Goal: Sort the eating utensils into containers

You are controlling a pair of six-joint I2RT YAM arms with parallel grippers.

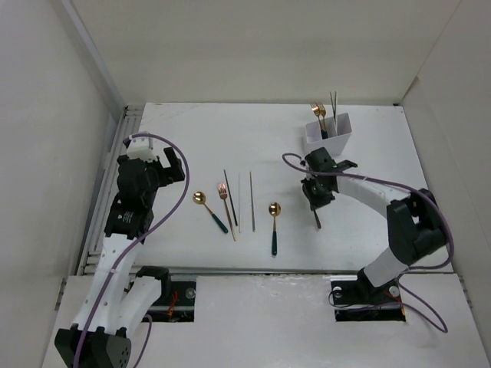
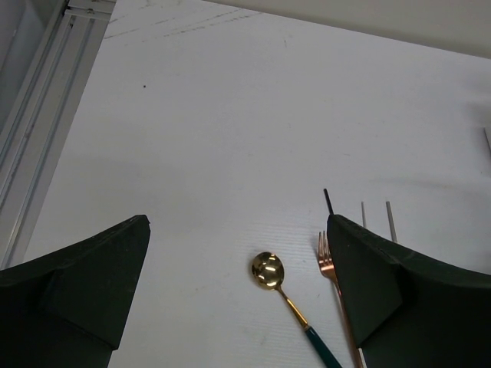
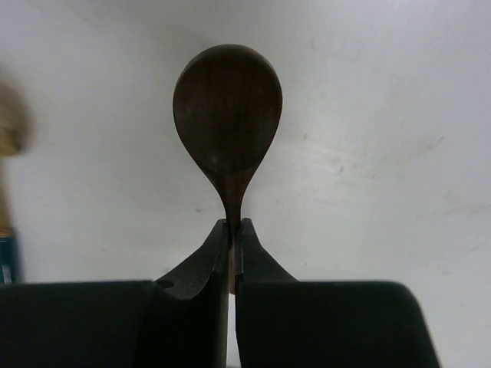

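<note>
My right gripper (image 1: 316, 199) is shut on the neck of a brown spoon (image 3: 228, 107), whose bowl sticks out past the fingertips (image 3: 219, 245); in the top view the spoon (image 1: 317, 220) hangs just below the gripper, south of the white box (image 1: 337, 138). A gold fork (image 1: 317, 113) and dark chopsticks (image 1: 333, 107) stand in the box. My left gripper (image 1: 170, 162) is open and empty, left of a teal-handled gold spoon (image 2: 268, 270), a copper fork (image 2: 326, 257) and chopsticks (image 2: 390, 218). A second gold spoon (image 1: 274, 208) lies mid-table.
White walls enclose the table on three sides. A metal rail (image 2: 46, 115) runs along the left edge. Purple cables (image 1: 184, 192) loop beside both arms. Bare table (image 1: 383, 153) lies right of the box.
</note>
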